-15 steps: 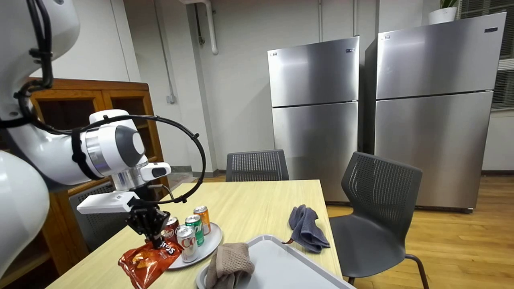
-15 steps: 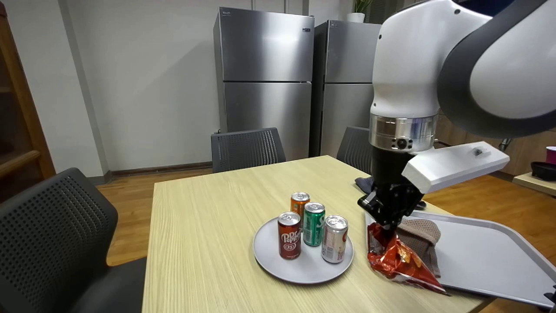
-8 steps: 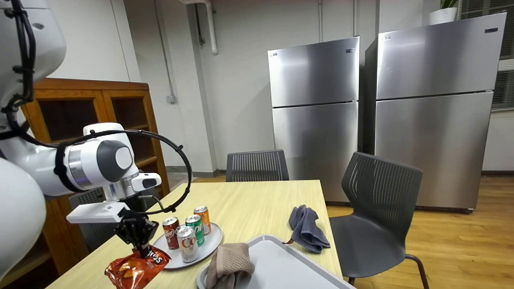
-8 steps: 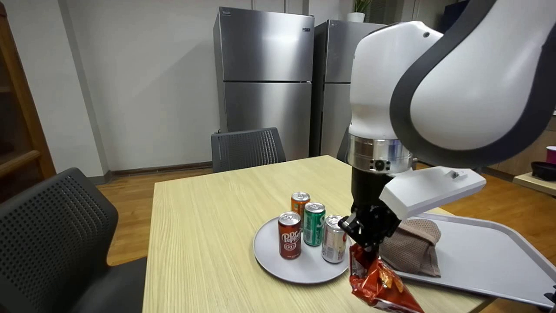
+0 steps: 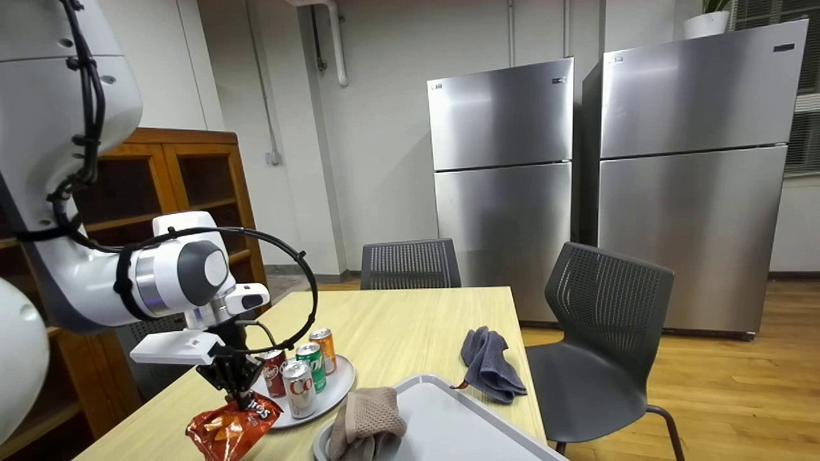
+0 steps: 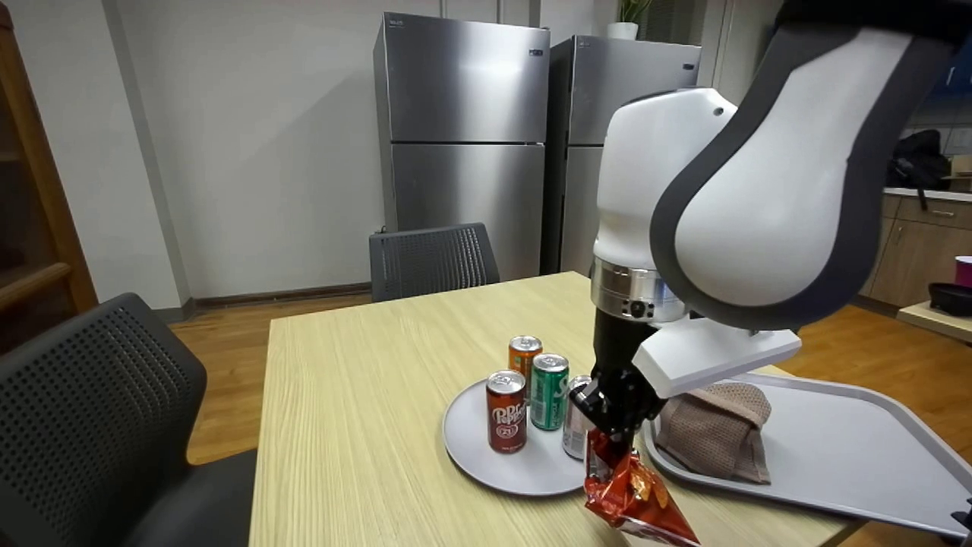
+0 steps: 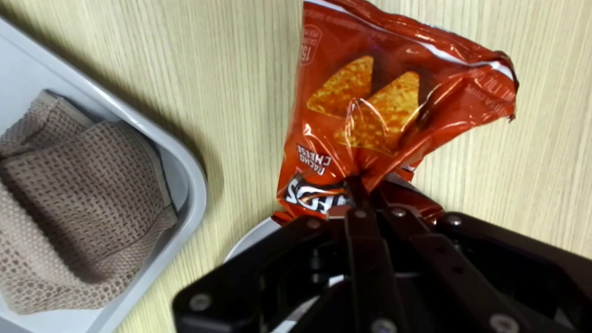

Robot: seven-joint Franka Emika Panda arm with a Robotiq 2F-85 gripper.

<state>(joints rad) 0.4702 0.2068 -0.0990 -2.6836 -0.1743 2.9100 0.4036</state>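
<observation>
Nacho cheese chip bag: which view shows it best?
Wrist view: the nacho cheese chip bag shows its front large, flavor lettering legible though inverted; the gripper hides part. Both exterior views show it smaller and angled, reaching the frame's bottom.

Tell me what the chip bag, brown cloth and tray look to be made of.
The chip bag: thin, glossy plastic film, perhaps metallised inside, given its sharp highlights and the creases where the gripper pinches it.
The brown cloth: matte textile, with coarse waffled texture and soft folds; fibre unclear.
The tray: probably smooth moulded plastic, satin; its rounded rim shines softly.
</observation>
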